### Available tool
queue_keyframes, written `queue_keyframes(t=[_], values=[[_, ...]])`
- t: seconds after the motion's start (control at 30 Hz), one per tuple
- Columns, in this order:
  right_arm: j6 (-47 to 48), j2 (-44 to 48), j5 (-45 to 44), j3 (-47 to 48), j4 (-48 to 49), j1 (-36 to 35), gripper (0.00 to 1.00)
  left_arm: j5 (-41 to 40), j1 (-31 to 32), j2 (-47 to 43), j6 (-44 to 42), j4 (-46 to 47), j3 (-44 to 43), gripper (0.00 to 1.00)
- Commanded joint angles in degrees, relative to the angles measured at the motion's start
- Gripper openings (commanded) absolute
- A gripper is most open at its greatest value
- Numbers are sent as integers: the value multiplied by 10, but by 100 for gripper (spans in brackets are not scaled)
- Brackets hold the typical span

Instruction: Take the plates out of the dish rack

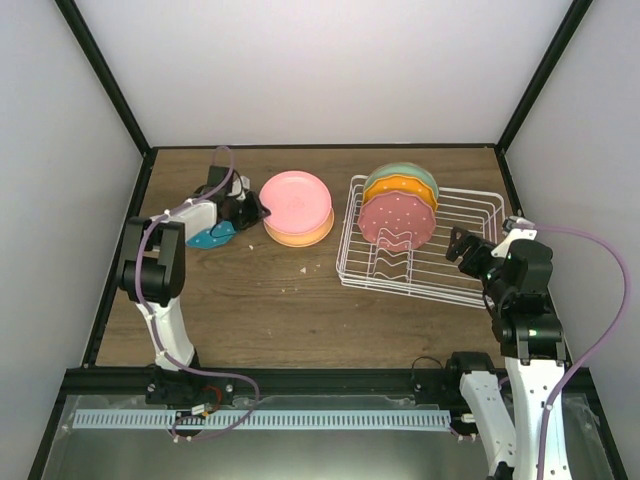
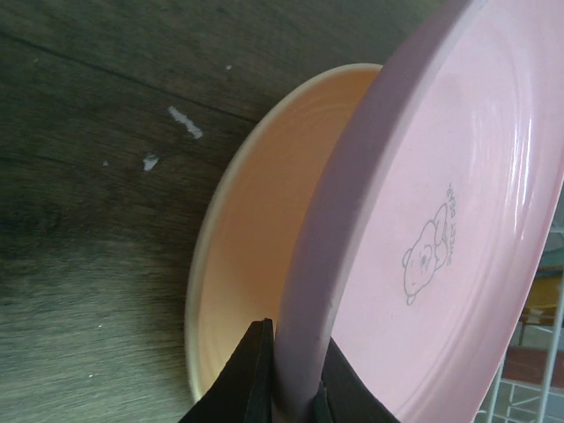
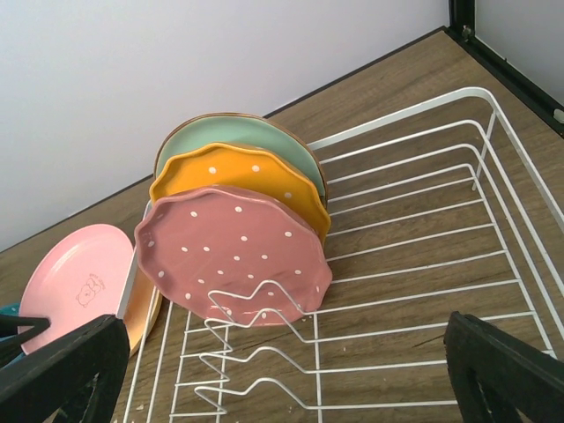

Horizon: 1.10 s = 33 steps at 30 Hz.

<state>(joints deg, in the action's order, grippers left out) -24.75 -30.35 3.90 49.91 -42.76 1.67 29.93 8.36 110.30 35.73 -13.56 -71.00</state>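
Observation:
My left gripper [image 1: 243,207] is shut on the rim of the pink plate [image 1: 297,196], holding it just over the peach plate [image 1: 300,234] on the table. In the left wrist view the fingers [image 2: 251,379] clamp the pink plate's [image 2: 441,220] edge, with the peach plate [image 2: 251,264] behind it. The dotted teal plate [image 1: 209,238] lies under the left arm. The white dish rack [image 1: 455,255] holds the maroon [image 1: 397,221], orange [image 1: 402,191] and mint [image 1: 402,174] plates upright. My right gripper [image 1: 462,246] is open and empty over the rack's right side, facing those plates [image 3: 233,251].
The black frame posts and grey walls close in the table at the back and sides. Upright wire dividers [image 3: 264,352] stand in the rack in front of the maroon plate. The rack's raised wire rim [image 3: 520,167] runs along its right side.

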Motion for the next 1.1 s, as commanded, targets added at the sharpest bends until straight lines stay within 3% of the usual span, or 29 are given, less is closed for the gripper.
queue_keyframes(t=[0.0,0.43,0.5,0.67,0.83,1.07], values=[[-5,8,-14,30,-17,-5,100,-8,6,12,-8,-10,1,4],[-8,10,-14,26,-22,-5,100,-15,29,25,-12,-18,-4,10],[-8,11,-16,26,-24,-5,100,-22,29,24,-15,-21,-3,15],[-6,13,-16,23,-25,-5,100,-34,29,22,-18,-26,-4,40],[-3,13,-15,20,-24,-5,100,-49,28,14,-23,-33,-20,45],[1,10,-8,9,-13,-6,100,-103,29,-4,-43,-66,-63,65]])
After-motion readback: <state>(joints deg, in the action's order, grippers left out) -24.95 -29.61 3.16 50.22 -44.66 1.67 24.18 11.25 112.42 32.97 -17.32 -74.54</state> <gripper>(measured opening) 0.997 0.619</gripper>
